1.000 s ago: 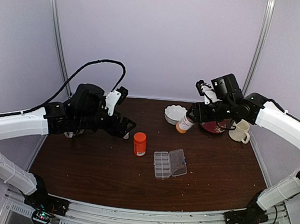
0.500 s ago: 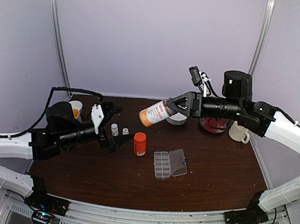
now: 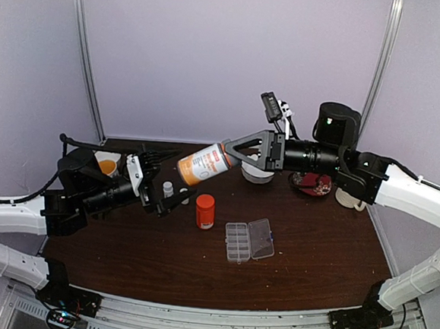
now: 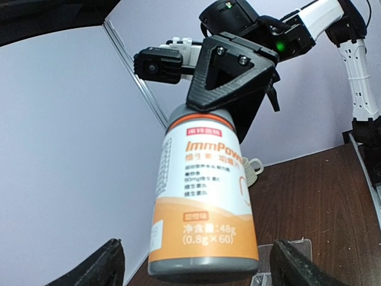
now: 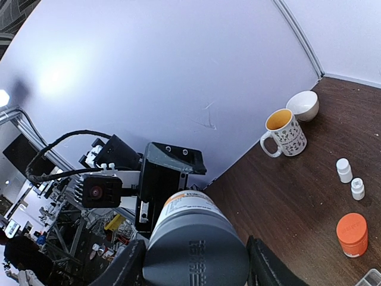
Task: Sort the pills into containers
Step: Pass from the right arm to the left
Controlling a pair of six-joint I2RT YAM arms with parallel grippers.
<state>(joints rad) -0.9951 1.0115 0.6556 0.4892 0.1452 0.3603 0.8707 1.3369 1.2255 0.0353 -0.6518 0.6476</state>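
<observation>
My right gripper (image 3: 230, 155) (image 5: 196, 263) is shut on the grey-capped end of a white-and-orange bottle (image 3: 202, 164) (image 4: 202, 196) and holds it level in the air over the back left of the table. The cap (image 5: 196, 253) fills the space between the right fingers. The bottle's base points at my left gripper (image 3: 165, 181) (image 4: 201, 269), which stands open, its fingers (image 4: 107, 265) a little apart from the base on both sides. The clear organizer box (image 3: 238, 242) lies at mid-table with its lid open to the right. No pills can be made out.
An orange-capped bottle (image 3: 205, 210) (image 5: 351, 234) stands beside two tiny white bottles (image 3: 168, 189) (image 5: 343, 170). A mug (image 3: 107, 162) (image 5: 286, 132) sits at the back left with a white bowl (image 5: 302, 105). At the back right are a fluted bowl (image 3: 256, 173), a red plate (image 3: 314, 185) and a white mug (image 3: 349, 196).
The right gripper lifted the bottle from the back of the table and carried it left, tipped level. The left arm rose and turned its open gripper to face the bottle's base.
</observation>
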